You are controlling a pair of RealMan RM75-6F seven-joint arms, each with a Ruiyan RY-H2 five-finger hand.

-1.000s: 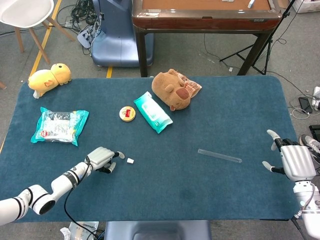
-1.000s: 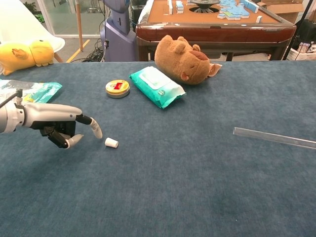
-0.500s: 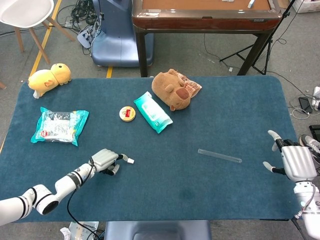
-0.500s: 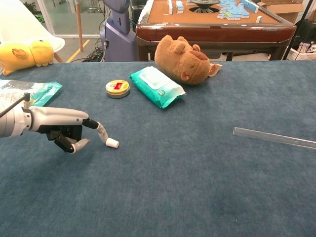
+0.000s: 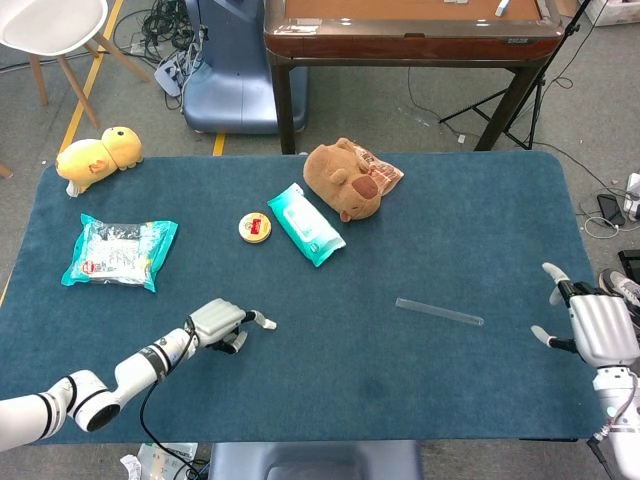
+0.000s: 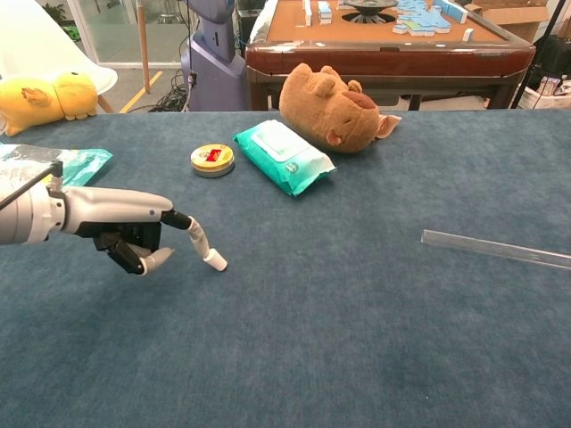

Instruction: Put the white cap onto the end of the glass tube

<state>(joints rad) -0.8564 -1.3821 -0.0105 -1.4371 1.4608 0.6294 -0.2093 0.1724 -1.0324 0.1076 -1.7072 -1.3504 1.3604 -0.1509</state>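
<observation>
**Left hand touches the cap but has no grip on it**

The left hand [image 6: 125, 234] reaches low over the table [image 5: 420, 400], one finger stretched out and the rest curled under the palm. That fingertip rests against the cap [image 6: 215, 261], which is tipped up at a slant at the tip. Nothing closes on the cap from the other side, so it is touched, not held. My guess is that the finger is nudging or steadying the cap to get it into a position where it can be pinched. So small a piece leaves little room for fingers to get under.

The tube [image 5: 439, 311] lies flat on the cloth well apart from the cap, toward the robot's right, with one end pointing back toward the cap's side. The right hand [image 5: 597, 328] waits over the table's right edge, fingers apart and holding nothing. It is the nearer hand to the tube, and probably placed there to lift and steady it while the left brings the cap.

The task is at an early stage: neither piece is picked up. The risk I see is the cap rolling or skidding away from the fingertip.

The wipes [image 5: 306, 224], tin [image 5: 255, 227], brown plush [image 5: 345, 180], snack bag [image 5: 119, 250] and yellow plush [image 5: 97, 158] sit further back, out of the working lane.
</observation>
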